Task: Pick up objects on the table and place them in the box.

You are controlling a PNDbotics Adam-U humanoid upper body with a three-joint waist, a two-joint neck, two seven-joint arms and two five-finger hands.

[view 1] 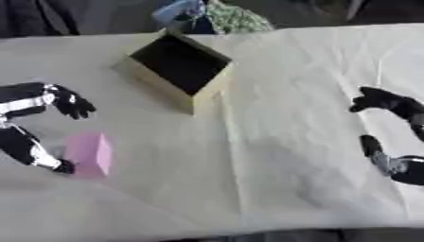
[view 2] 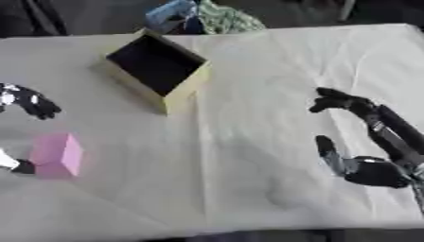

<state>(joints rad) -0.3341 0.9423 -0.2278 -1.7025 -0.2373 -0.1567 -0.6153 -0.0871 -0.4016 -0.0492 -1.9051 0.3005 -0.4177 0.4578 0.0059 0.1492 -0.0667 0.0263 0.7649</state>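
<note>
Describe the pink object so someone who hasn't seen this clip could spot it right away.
Start at the open yellow box standing askew at the far middle of the cloth-covered table. Come toward the near left edge: the pink block lies there, between the fingers and thumb of the left hand. It is the only pink thing on the table.

Box (view 1: 181,66) far left on table (view 1: 273,156), block (view 1: 89,153) nearer, left of box.

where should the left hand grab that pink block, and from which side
Grip the pink block across its two broad side faces, coming from its left, where the left hand already sits with a fingertip at the block's lower left corner. It stands alone on the cloth-covered table, well short of the box.
</note>
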